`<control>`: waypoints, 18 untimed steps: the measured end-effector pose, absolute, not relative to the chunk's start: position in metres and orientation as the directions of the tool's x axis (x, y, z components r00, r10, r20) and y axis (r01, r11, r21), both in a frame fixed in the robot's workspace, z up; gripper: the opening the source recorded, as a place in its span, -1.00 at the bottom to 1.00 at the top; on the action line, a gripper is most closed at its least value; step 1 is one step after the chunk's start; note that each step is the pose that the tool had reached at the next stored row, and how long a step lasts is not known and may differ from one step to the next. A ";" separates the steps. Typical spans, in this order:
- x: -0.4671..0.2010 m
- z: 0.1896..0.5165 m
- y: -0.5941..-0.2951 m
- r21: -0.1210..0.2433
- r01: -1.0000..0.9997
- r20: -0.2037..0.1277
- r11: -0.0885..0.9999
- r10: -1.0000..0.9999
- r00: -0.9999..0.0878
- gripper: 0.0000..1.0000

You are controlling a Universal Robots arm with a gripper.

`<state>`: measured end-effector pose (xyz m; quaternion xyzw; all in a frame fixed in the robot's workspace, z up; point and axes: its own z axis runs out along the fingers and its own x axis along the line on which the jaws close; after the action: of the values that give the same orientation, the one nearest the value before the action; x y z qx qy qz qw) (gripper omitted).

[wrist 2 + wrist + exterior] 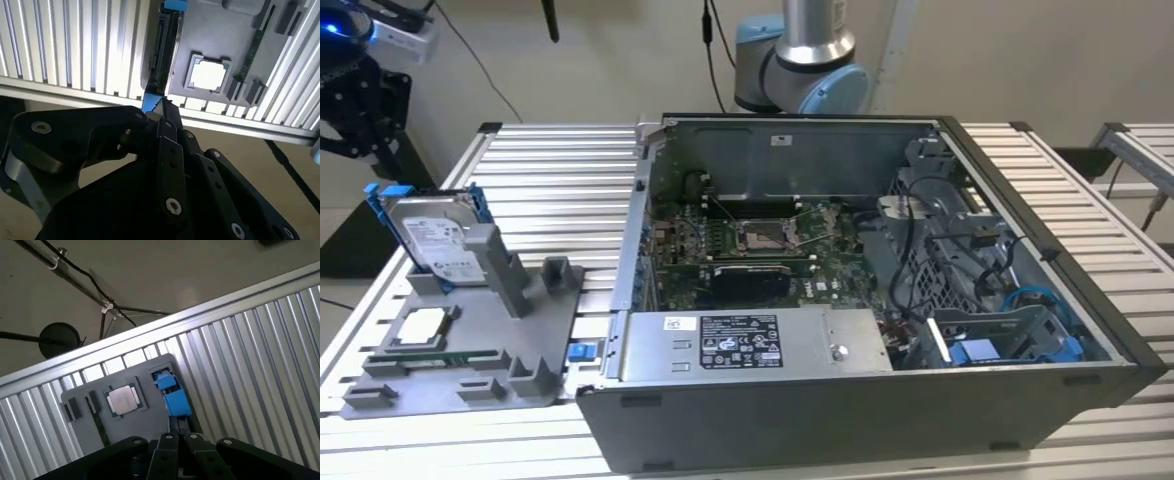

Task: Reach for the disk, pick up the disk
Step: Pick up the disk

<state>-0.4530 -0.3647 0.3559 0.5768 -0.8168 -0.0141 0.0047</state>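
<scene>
Hand (160, 109) near disk (162, 50) upright edge, seemingly apart.

In the second wrist view the black metal gripper (159, 117) covers the near end of the silver-grey, blue-framed disk (164, 50); in the exterior view a grey plastic post (483, 262) hides its lower corner and the picture's edge crops the gripper.
</scene>
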 end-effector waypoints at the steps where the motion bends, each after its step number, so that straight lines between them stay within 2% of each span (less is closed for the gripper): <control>1: -0.453 0.356 -0.365 0.028 -0.948 -0.009 0.318 -0.948 -0.318 -1.00; 18: -0.454 0.354 -0.365 0.028 -0.999 -0.009 0.027 -1.000 -0.028 -1.00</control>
<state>-0.4543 -0.3646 0.3543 0.6973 -0.7167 -0.0132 0.0069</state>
